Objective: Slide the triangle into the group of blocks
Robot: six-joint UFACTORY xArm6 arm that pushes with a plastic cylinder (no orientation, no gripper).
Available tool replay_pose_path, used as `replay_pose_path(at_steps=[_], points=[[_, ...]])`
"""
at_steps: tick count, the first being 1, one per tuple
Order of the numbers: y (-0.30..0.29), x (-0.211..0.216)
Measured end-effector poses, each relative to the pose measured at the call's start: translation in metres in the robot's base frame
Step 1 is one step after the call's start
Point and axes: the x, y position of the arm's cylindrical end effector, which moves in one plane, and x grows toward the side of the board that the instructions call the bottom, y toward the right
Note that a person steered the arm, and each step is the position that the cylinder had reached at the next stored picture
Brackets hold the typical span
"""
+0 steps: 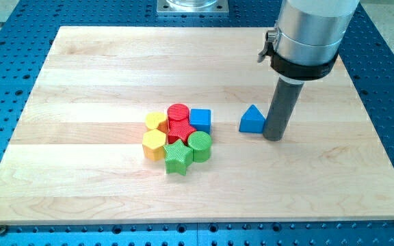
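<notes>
A blue triangle block lies on the wooden board, right of centre. My tip stands right next to the triangle's right side, touching or almost touching it. To the triangle's left, across a small gap, is a tight group of blocks: a blue cube, a red cylinder, a red block below it, a yellow block, a yellow hexagon, a green star and a green cylinder.
The board lies on a blue perforated table. A metal mount sits at the view's top edge. The arm's wide grey body hangs above the rod at the view's top right.
</notes>
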Motion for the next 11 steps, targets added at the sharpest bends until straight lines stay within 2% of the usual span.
replay_pose_path(at_steps=[1,2,3,5,7,9,10,11], points=[[0.049,-0.029],[0.025,-0.037],[-0.012,-0.023],[-0.035,-0.012],[-0.058,-0.02],[-0.083,0.011],[-0.068,0.044],[-0.023,0.105]])
